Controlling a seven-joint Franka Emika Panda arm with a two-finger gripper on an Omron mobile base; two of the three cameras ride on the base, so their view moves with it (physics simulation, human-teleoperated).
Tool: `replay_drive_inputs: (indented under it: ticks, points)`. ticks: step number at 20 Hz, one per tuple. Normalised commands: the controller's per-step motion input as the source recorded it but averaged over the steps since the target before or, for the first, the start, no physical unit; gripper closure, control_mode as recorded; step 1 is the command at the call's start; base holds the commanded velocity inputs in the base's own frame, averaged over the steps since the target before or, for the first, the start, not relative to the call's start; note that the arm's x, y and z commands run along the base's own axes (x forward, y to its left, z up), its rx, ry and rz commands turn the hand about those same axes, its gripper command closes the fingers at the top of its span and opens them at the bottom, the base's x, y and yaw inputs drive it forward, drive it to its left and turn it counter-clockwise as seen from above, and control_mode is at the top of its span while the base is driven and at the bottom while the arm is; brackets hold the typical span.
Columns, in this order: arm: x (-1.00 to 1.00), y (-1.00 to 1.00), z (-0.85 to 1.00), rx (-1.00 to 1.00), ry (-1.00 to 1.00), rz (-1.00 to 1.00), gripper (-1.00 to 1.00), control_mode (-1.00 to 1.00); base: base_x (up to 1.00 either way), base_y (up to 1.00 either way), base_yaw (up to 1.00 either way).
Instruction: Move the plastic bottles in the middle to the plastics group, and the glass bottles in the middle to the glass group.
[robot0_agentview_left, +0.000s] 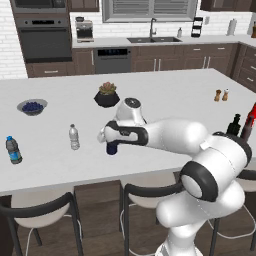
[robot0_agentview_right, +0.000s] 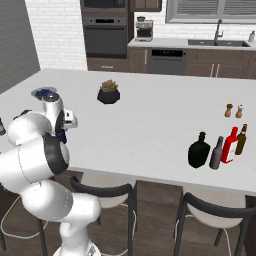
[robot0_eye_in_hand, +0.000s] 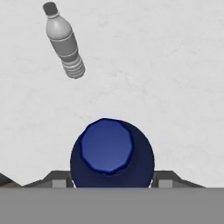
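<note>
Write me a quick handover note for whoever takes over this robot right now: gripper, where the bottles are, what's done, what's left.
Gripper: closed on the navy plastic bottle, low over the counter.
Plastics group: clear water bottle close by, blue-label bottle further left.
Glass group: red bottle at the right end; squat black bottle and brown bottle already stand beside it.
Done: both glass bottles.
Left: set the navy bottle by the water bottle, release.

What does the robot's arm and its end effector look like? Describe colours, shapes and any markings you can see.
The arm is glossy white, built of rounded, bulbous segments joined by dark grey ring-shaped joints. The end effector has two small dark grey fingertips. A small light marking shows on the forearm's dark band; no loose cables are visible.
</note>
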Motion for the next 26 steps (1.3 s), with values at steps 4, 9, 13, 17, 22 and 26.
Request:
replay_drive_inputs:
  ticks: [4, 9, 13, 17, 22, 26]
  points:
    - [-0.34, 0.97, 0.41, -0.02, 0.10, 0.22, 1.00, -1.00, 0.00, 0.00, 0.00]
    - [-0.42, 0.94, 0.12, -0.05, 0.05, 0.19, 1.00, -1.00, 0.00, 0.00, 0.00]
    - [-0.45, 0.61, -0.03, -0.01, -0.02, 0.17, 1.00, -1.00, 0.00, 0.00, 0.00]
    - [-0.29, 0.66, -0.02, 0.00, -0.05, 0.15, 1.00, -1.00, 0.00, 0.00, 0.00]
    - [-0.05, 0.76, 0.00, 0.00, -0.03, 0.09, 1.00, -1.00, 0.00, 0.00, 0.00]
    - [0.06, 0.75, 0.00, 0.00, -0.01, 0.03, 1.00, -1.00, 0.00, 0.00, 0.00]
